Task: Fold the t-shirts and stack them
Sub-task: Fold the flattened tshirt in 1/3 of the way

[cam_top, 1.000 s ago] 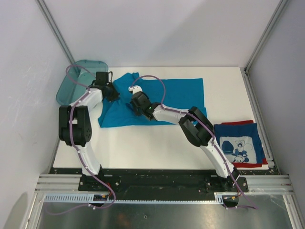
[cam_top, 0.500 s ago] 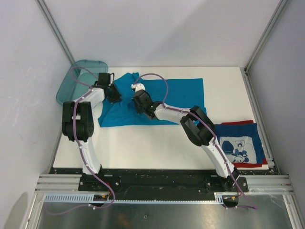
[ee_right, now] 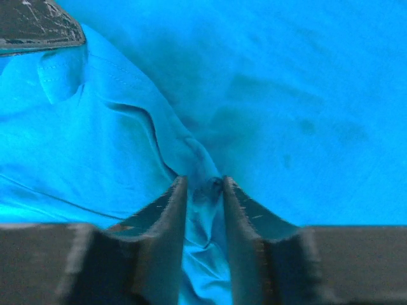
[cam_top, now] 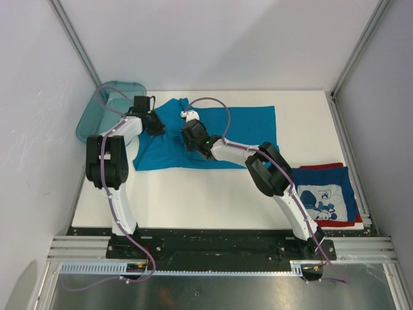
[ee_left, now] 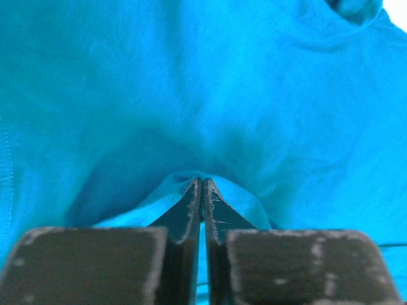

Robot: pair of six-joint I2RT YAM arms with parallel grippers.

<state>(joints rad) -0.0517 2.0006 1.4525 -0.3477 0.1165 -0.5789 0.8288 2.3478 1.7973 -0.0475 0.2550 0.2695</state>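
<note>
In the top view, two t-shirts are counted on the white table (cam_top: 213, 194). One teal t-shirt (cam_top: 248, 129) is spread across the far half, its left part rumpled. One folded dark blue t-shirt (cam_top: 324, 194), with a white print and a red edge, lies flat at the near right, close to the teal t-shirt's near right corner. The elbow of the right arm lies over the space between them. One translucent teal bin (cam_top: 97, 116) is located at the far left corner, and the left arm's cable crosses it. Both arms are extended onto the rumpled left part of the teal t-shirt, with the left gripper (cam_top: 155, 124) and the right gripper (cam_top: 189, 137) near each other. The right forearm covers a strip of that shirt. The jaw state cannot be read from this view. In the left wrist view, the frame is filled by the teal t-shirt (ee_left: 191, 82). The left gripper (ee_left: 202, 184) is clenched, and a raised ridge of teal cloth is pinched between its nearly touching fingers (ee_left: 219, 219). In the right wrist view, the right gripper (ee_right: 203, 184) is partly open around a bunched fold of the teal t-shirt (ee_right: 305, 95). The cloth is gathered between the fingers (ee_right: 165, 216), which are slightly apart. One dark part (ee_right: 38, 22) is seen at the upper left corner and cannot be identified.
</note>
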